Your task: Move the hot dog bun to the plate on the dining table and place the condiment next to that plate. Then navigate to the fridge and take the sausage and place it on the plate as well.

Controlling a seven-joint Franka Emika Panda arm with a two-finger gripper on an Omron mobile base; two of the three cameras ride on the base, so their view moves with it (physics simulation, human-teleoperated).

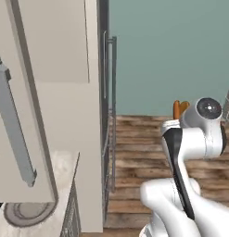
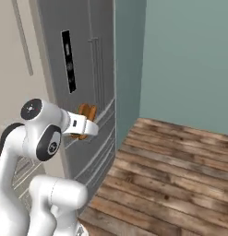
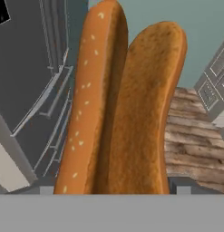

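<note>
My hand clamped on hot dog bun, jaws spread wide round it. Bun held in air just beside grey fridge door, above wooden floor.

A kitchen corner where teal wall meets plank floor

We see a plain teal wall above a floor of worn brown wooden planks, evenly lit. A tall grey fridge with long vertical handles and a dark panel stands against the wall's left edge. We also see beige cabinets over a pale speckled counter, a round plate at its near corner.
</note>
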